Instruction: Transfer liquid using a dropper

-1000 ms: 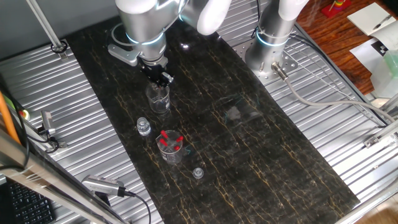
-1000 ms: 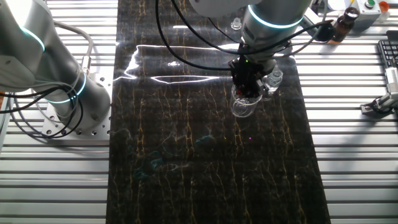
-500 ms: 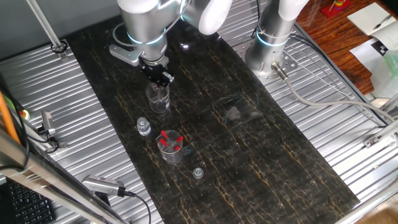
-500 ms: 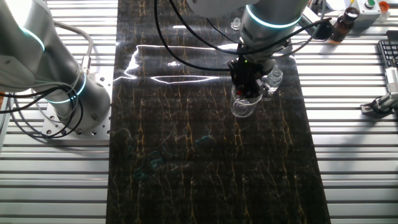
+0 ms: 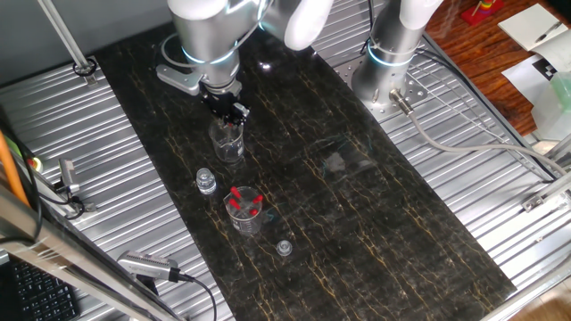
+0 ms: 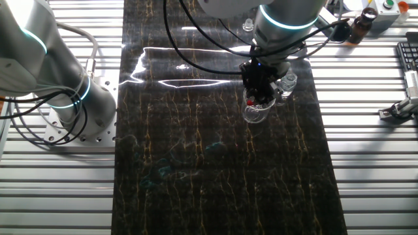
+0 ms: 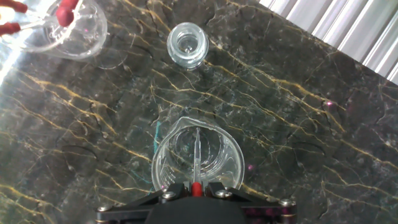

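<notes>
My gripper (image 7: 196, 186) is shut on a dropper with a red bulb (image 7: 196, 187). Its clear tip (image 7: 197, 149) points straight down into an empty glass beaker (image 7: 196, 158). In one fixed view the gripper (image 5: 230, 113) hangs just above this beaker (image 5: 228, 143); in the other fixed view the gripper (image 6: 258, 91) sits over the same beaker (image 6: 255, 111), with a red speck at its rim. A second beaker (image 5: 244, 210) holds several red-bulbed droppers; it shows at the top left of the hand view (image 7: 68, 28).
A small open glass vial (image 7: 186, 45) stands between the two beakers, also in one fixed view (image 5: 206, 183). A small cap (image 5: 284, 247) lies near the front. A second grey arm base (image 5: 390, 62) stands at the back right. Ribbed metal borders the dark marble top.
</notes>
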`<state>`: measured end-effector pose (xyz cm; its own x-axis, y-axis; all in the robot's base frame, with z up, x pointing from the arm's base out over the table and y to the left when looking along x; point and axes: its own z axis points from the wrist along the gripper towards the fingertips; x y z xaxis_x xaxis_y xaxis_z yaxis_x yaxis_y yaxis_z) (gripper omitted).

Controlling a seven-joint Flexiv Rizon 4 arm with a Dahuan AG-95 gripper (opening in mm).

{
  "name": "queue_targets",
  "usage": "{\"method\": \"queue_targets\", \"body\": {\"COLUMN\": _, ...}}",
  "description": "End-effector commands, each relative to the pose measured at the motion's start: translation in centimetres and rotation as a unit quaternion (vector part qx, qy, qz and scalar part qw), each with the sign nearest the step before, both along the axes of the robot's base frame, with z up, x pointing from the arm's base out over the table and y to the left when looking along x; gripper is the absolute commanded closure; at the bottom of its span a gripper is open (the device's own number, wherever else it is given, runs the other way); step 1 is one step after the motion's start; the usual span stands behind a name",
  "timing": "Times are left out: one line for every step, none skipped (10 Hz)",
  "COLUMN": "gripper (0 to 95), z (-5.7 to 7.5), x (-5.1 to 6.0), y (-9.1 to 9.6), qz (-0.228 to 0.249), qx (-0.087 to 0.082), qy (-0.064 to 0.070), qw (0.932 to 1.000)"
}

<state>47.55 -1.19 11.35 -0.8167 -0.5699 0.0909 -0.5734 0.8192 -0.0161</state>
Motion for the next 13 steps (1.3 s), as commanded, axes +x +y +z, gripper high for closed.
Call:
{"method": "queue_targets", "body": {"gripper": 76.0, "z": 0.43, "x": -0.14, "y": -0.35, "qz": 0.007, "qx": 0.001, "qy": 0.002, "qw": 1.0}}
{"method": "queue_targets", "body": {"gripper": 76.0, "z": 0.53, "x": -0.18, "y": -0.53, "qz": 0.009, "qx": 0.001, "qy": 0.002, "qw": 1.0}}
{"method": "queue_targets", "body": {"gripper": 76.0, "z": 0.57, "x": -0.2, "y": -0.62, "qz": 0.01, "qx": 0.001, "qy": 0.002, "qw": 0.9999}}
{"method": "queue_targets", "body": {"gripper": 76.0, "z": 0.57, "x": -0.22, "y": -0.64, "qz": 0.01, "qx": 0.0, "qy": 0.003, "qw": 0.9999}}
{"method": "queue_targets", "body": {"gripper": 76.0, "z": 0.57, "x": -0.25, "y": -0.7, "qz": 0.01, "qx": 0.0, "qy": 0.002, "qw": 0.9999}}
{"method": "queue_targets", "body": {"gripper": 76.0, "z": 0.6, "x": -0.31, "y": -0.81, "qz": 0.012, "qx": 0.0, "qy": 0.003, "qw": 0.9999}}
{"method": "queue_targets", "body": {"gripper": 76.0, "z": 0.6, "x": -0.36, "y": -0.85, "qz": 0.013, "qx": 0.0, "qy": 0.003, "qw": 0.9999}}
{"method": "queue_targets", "body": {"gripper": 76.0, "z": 0.55, "x": -0.43, "y": -0.87, "qz": 0.014, "qx": 0.0, "qy": 0.002, "qw": 0.9999}}
{"method": "queue_targets", "body": {"gripper": 76.0, "z": 0.52, "x": -0.44, "y": -0.87, "qz": 0.014, "qx": 0.0, "qy": 0.002, "qw": 0.9999}}
{"method": "queue_targets", "body": {"gripper": 76.0, "z": 0.51, "x": -0.45, "y": -0.87, "qz": 0.014, "qx": 0.0, "qy": 0.002, "qw": 0.9999}}
{"method": "queue_targets", "body": {"gripper": 76.0, "z": 0.46, "x": -0.52, "y": -0.88, "qz": 0.015, "qx": -0.001, "qy": 0.003, "qw": 0.9999}}
{"method": "queue_targets", "body": {"gripper": 76.0, "z": 0.41, "x": -0.6, "y": -0.9, "qz": 0.016, "qx": -0.002, "qy": 0.003, "qw": 0.9999}}
{"method": "queue_targets", "body": {"gripper": 76.0, "z": 0.4, "x": -0.64, "y": -0.91, "qz": 0.016, "qx": -0.002, "qy": 0.002, "qw": 0.9999}}
